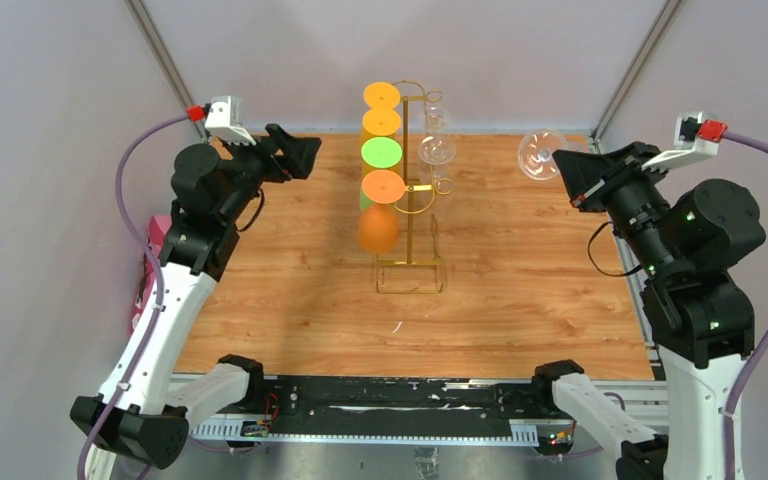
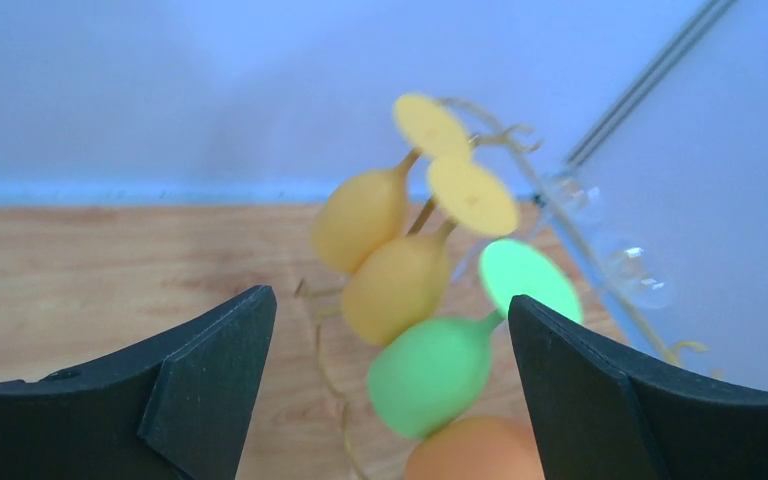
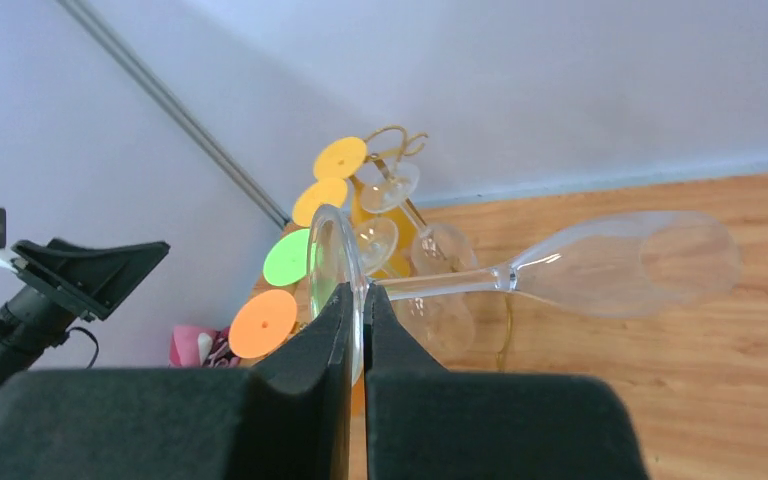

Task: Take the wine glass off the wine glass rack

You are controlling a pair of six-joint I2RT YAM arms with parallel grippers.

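presently, item status: removal looks largely done.

- wine glass (image 3: 620, 262): clear, off the hooks, held in the air to the right of the wine glass rack (image 1: 407, 225) and well apart from it, above the far right part of the counter (image 1: 290, 300).
- right gripper (image 3: 357, 330): clenched on the rim of the glass's foot, which stands edge-on between the two fingers.
- left gripper (image 2: 388, 305): released, jaws wide, nothing held, facing the rack from its left side.
- rack contents: yellow, green and orange glasses (image 1: 381, 152) on the left arms, clear glasses (image 1: 437, 149) on the right arms.
- orientation: long axis runs foot to stem to bowl, crosswise to the right gripper's fingers. in the right wrist view the bowl points off to the right. the top view shows little more than a disc.
- left to do, by judgement: passing the glass over to the left gripper, which the task does not strictly ask.
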